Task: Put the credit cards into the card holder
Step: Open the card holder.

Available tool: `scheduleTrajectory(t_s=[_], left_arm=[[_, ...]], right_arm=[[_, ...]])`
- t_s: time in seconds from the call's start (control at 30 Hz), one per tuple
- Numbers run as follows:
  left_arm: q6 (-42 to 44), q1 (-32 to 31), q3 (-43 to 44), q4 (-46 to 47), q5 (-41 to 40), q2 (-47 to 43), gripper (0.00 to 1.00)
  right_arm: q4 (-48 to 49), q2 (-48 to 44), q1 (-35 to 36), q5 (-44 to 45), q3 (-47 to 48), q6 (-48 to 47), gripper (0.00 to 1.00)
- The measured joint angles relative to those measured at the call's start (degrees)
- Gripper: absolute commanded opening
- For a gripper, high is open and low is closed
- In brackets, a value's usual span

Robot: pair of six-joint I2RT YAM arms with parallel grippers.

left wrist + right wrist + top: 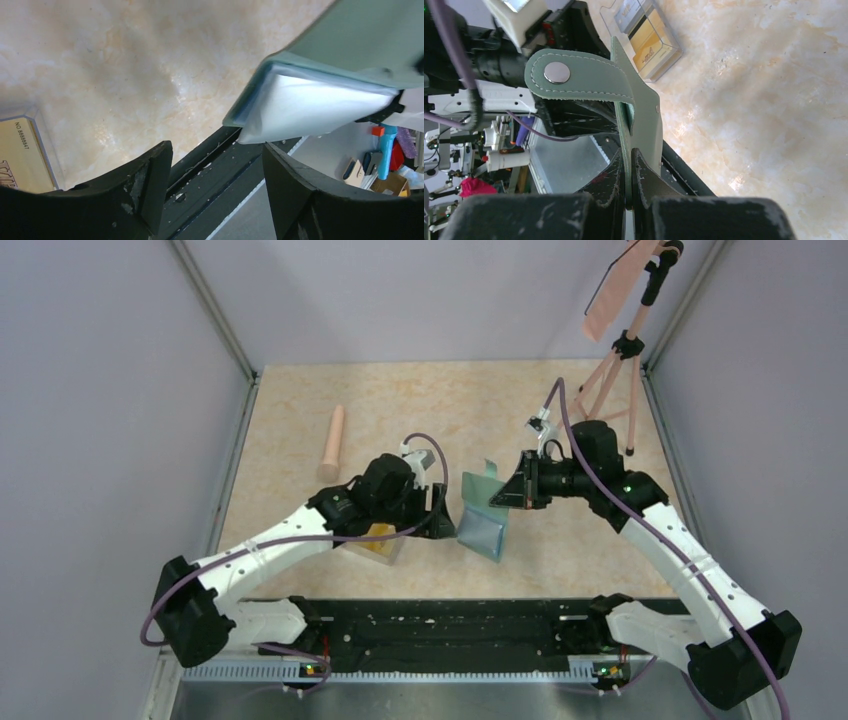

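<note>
The muted-green card holder (482,512) hangs open above the table, its pale blue pocket pages drooping toward the near side. My right gripper (500,497) is shut on one green cover (644,120), and the snap tab (574,75) curls over to the left. My left gripper (216,172) is open and empty, just left of and below the holder's pale pages (310,107). Yellow-orange credit cards (380,536) lie in a clear box under the left arm; one card (20,155) shows at the left edge of the left wrist view, and the cards (649,42) also show in the right wrist view.
A peach cylinder (333,443) lies at the back left of the table. A pink tripod (612,370) stands at the back right corner. The black rail (450,625) runs along the near edge, between the arm bases.
</note>
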Motion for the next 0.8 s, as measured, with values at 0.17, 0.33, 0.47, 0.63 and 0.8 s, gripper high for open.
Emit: scheduleTrajectory(t_s=[0.17,0.33,0.47,0.63,0.8], left_arm=[[-0.9,0.0,-0.5,3.5,-1.2,-4.7,0.72],[-1.8,0.0,-1.6,4.3,-4.5,-7.8,0.71],[-2.5,0.1,-1.7,1.9,-8.7,-7.6,0.71],[-2.5,0.3,-1.0,-1.2,-9.3,-3.1,0.67],[-2.5,0.3,0.9,-3.1,-6.2,2.9,0.66]], right_arm=[[0.0,0.0,0.0,-0.2,0.0,0.0,0.00],[0.0,0.0,0.0,-0.9,0.0,0.2,0.00],[0.2,0.0,0.0,-1.5,0.0,0.4,0.00],[0.2,0.0,0.0,-1.7,0.0,0.8,0.00],[0.2,0.0,0.0,-2.0,0.0,0.9,0.00]])
